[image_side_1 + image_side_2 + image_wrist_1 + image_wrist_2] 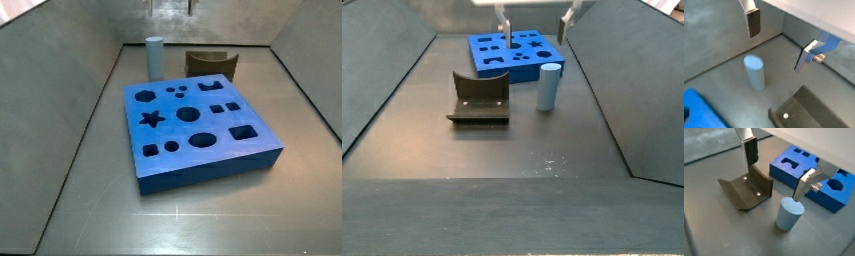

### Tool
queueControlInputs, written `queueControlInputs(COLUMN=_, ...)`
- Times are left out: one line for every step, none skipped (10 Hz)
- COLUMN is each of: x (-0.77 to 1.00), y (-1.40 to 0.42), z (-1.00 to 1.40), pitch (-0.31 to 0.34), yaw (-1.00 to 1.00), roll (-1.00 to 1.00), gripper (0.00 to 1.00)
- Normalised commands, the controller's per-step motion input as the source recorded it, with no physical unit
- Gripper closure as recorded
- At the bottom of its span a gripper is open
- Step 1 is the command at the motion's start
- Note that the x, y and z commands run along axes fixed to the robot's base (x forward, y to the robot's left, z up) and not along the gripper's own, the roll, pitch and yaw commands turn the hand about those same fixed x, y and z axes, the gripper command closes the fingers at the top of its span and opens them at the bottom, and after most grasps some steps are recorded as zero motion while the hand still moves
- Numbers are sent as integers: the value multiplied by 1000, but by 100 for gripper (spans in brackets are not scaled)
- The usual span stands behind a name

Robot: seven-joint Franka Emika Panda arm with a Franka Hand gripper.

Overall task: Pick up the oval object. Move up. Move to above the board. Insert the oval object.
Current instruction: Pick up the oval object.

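The oval object (754,72), a pale grey-blue upright peg, stands on the grey floor. It shows in both wrist views and both side views (789,214) (154,55) (549,87). The bright blue board (201,125) with its shaped holes lies beside it (811,178) (516,55). My gripper (777,52) hangs open and empty above the peg, with one finger (751,153) over the fixture side and the other finger (804,185) just above the peg's top. It touches nothing. In one side view only the fingertips show, at the frame edge (536,22) (174,8); in the other both fingers and the hand's underside show.
The dark fixture (747,190) stands on the floor close to the peg and the board (211,63) (480,100). Grey walls enclose the floor on all sides. A corner of the board shows in a wrist view (697,110).
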Motion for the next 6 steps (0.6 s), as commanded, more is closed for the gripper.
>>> queueControlInputs(x=0, y=-457, z=-711, pitch=0, yaw=611, roll=0, gripper=0)
queueControlInputs(x=-131, y=-291, z=-543, pitch=-163, yaw=531, roll=-70, gripper=0)
queueControlInputs(x=-54, y=-194, z=-86, pitch=-100, yaw=157, roll=0, gripper=0)
queueControlInputs(x=-17, y=-100, z=-126, pitch=-53, yaw=186, roll=0, gripper=0)
queueControlInputs(x=-351, y=-109, z=-323, pitch=-109, yaw=100, roll=49, gripper=0)
queueControlInputs(x=-606, y=-11, z=-600, pitch=-174, yaw=51, roll=53, gripper=0)
